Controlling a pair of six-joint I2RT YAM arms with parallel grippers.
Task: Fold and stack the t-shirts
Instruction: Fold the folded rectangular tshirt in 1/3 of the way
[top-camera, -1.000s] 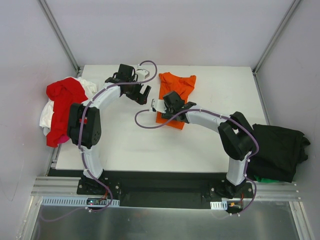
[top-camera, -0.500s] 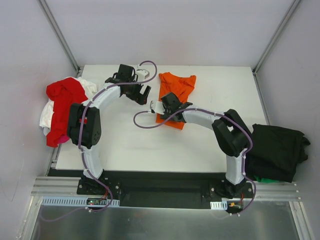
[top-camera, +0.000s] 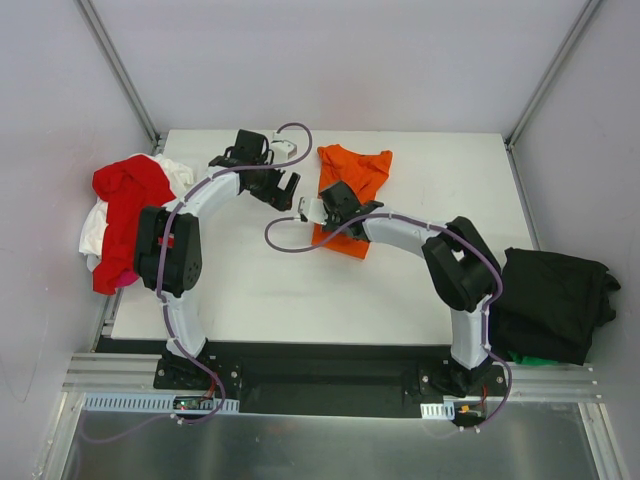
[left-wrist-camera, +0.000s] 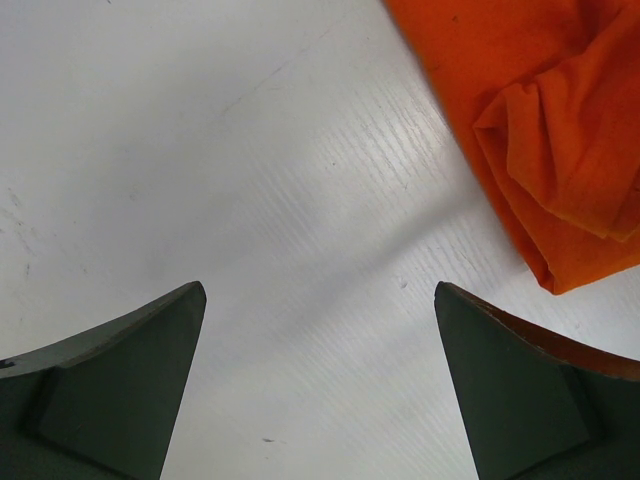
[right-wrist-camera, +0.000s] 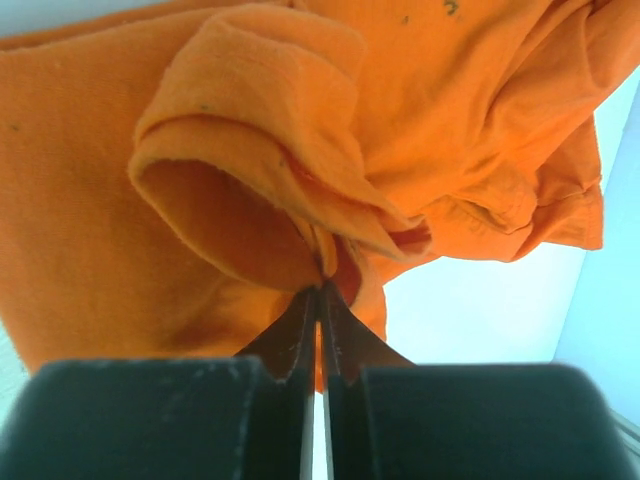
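The orange t-shirt (top-camera: 362, 168) lies crumpled at the back middle of the white table (top-camera: 260, 290). My right gripper (top-camera: 335, 207) sits over its left lower part. In the right wrist view the jaws (right-wrist-camera: 322, 286) are shut on a raised fold of the orange t-shirt (right-wrist-camera: 100, 200). My left gripper (top-camera: 284, 188) hovers just left of that shirt, open. Its wrist view shows bare table between the fingers (left-wrist-camera: 318, 290) and the orange t-shirt (left-wrist-camera: 545, 130) at the upper right, untouched. A red t-shirt (top-camera: 125, 195) and a white one (top-camera: 93, 232) are piled at the table's left edge.
A black t-shirt (top-camera: 555, 300) is heaped off the table's right edge, with a bit of green cloth (top-camera: 530, 357) under it. Grey walls and slanted frame posts (top-camera: 120, 70) close in the back corners.
The right gripper's jaws have closed on a fold of the orange t-shirt, and that arm has crept slightly left. The left arm has stayed put, open.
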